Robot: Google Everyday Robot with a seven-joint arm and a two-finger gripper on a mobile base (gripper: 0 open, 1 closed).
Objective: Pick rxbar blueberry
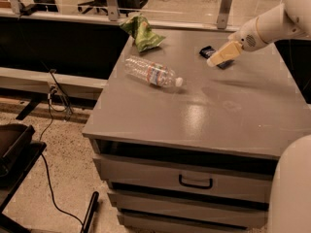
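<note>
1x rxbar, 1x btl, 1x bag, 1x tool at rxbar

A smooth white arm is tapering in from the upper right of the frame, bearing a small dark round mark near its narrow end. The pincer, right of upper centre, is showing pale tan. A rounded white shell is filling the lower right corner.

You see the cream gripper over the dark navy rxbar blueberry, a green chip bag, a clear bottle, and a grey cabinet top.
</note>
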